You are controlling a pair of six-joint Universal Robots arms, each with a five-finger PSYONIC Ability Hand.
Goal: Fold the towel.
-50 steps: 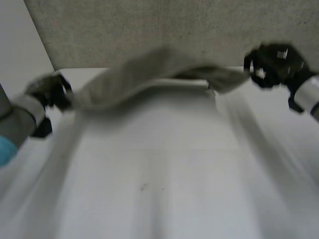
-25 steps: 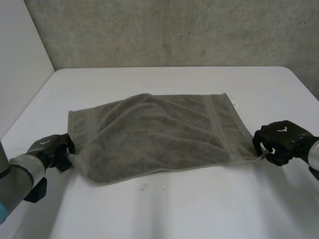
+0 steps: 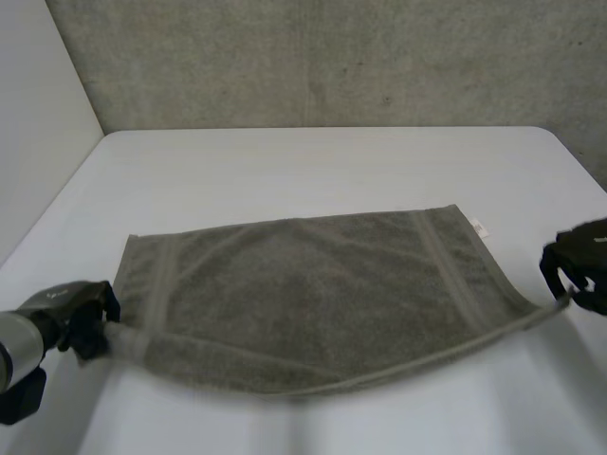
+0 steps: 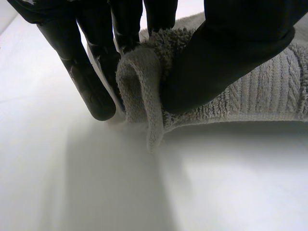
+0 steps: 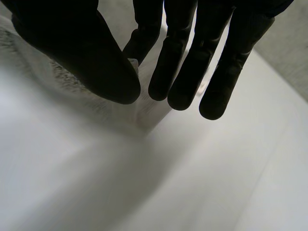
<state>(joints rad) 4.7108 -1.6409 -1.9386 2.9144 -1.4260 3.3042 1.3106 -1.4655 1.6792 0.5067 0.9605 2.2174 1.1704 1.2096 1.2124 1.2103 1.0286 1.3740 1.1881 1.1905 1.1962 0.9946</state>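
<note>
**Fold axis 9 to 3 o'clock; travel toward 12**

The grey-brown terry towel (image 3: 313, 294) lies spread on the white table (image 3: 332, 161), its long axis running 9 to 3 o'clock. The left hand (image 3: 81, 318), at 8 o'clock, clamps the near left corner between thumb and fingers, with the cloth rolled in the grip. The right hand (image 3: 580, 270), at 4 o'clock, nips the near right corner against its thumb. The near edge is drawn between them, slightly raised. Judgement: the free far edge lies toward 12 o'clock, about equally far from both hands, so the fold goes that way.
</note>
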